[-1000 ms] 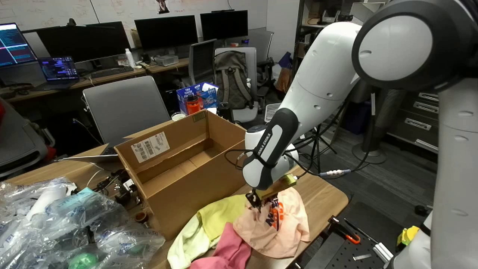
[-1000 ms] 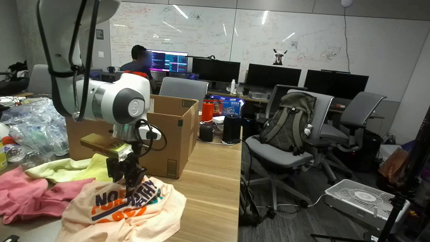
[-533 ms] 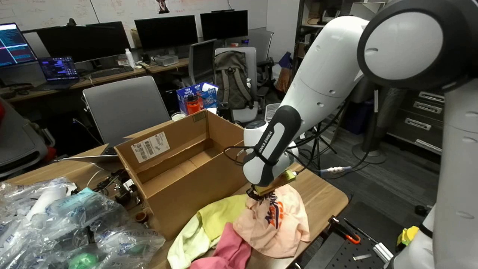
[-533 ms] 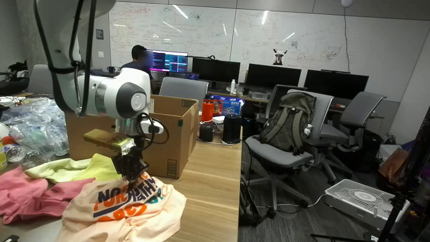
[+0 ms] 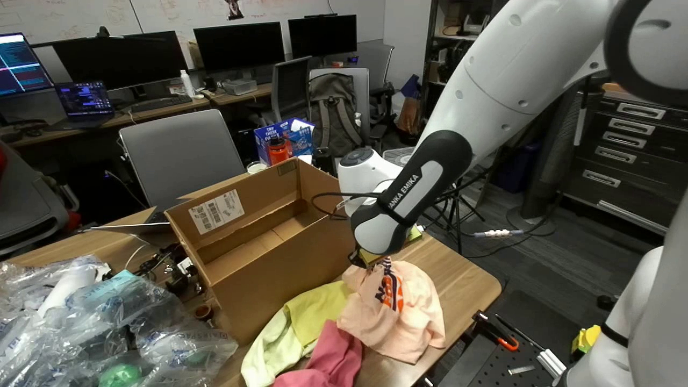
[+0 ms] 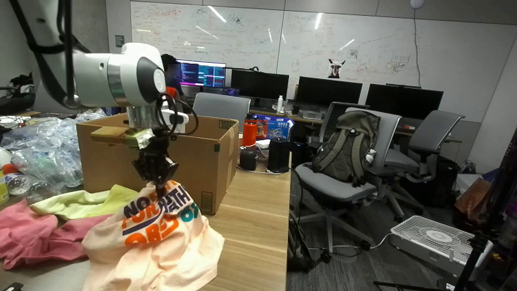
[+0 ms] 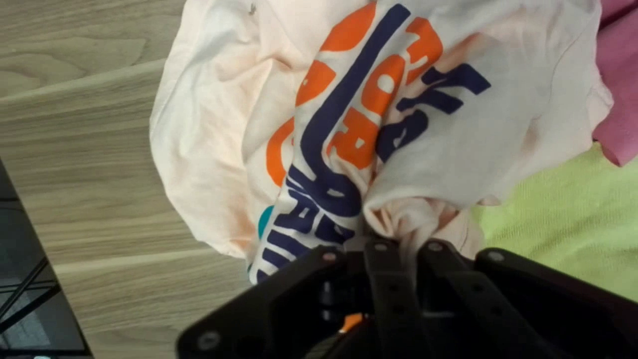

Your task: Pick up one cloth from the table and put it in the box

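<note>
The pale peach cloth with orange and dark printed marks [image 5: 411, 317] lies on the wood-topped table [image 5: 465, 279]. It also shows in an exterior view [image 6: 173, 258] and fills much of the wrist view [image 7: 209, 139]. My gripper [image 6: 160, 190] is shut on a bunched fold of the cloth, which shows pinched between the fingers in the wrist view [image 7: 411, 254]. The held part rises in a peak; the lower part still rests on the table. The brown cardboard box [image 5: 290, 285] stands open behind the gripper, with a white label inside its far wall.
A yellow-green cloth [image 5: 317, 306] and a pink cloth [image 5: 336, 355] lie beside the peach cloth. Clear plastic packaging [image 5: 107, 322] is heaped at the box's side. An orange bottle [image 6: 249, 133] and black devices [image 6: 278, 155] stand past the box. Tools [image 5: 500, 330] lie near the arm's base.
My gripper's fingers have closed on the peach cloth. The gripper has then risen, pulling the middle of the cloth up into a peak. The other cloths and the box have stayed in place.
</note>
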`<state>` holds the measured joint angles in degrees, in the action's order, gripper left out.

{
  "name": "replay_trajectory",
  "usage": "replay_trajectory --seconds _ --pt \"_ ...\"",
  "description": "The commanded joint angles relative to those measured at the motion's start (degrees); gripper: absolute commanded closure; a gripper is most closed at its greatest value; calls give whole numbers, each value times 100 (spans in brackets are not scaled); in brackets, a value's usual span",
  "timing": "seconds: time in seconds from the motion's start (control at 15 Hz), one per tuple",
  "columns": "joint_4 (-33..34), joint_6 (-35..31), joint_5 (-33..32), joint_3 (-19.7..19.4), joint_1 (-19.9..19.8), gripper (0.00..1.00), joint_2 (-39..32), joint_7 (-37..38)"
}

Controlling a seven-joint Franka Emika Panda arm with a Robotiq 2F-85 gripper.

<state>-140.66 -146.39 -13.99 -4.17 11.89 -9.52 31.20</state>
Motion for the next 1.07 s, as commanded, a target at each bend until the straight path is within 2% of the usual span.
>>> replay_trajectory --seconds 0.0,0.53,1.0 --pt "-206 448 -482 142 -40 98 743 488" --pt "24 1670 -517 804 -280 98 1703 716" --pt "897 3015 -511 1344 -405 98 2208 588"
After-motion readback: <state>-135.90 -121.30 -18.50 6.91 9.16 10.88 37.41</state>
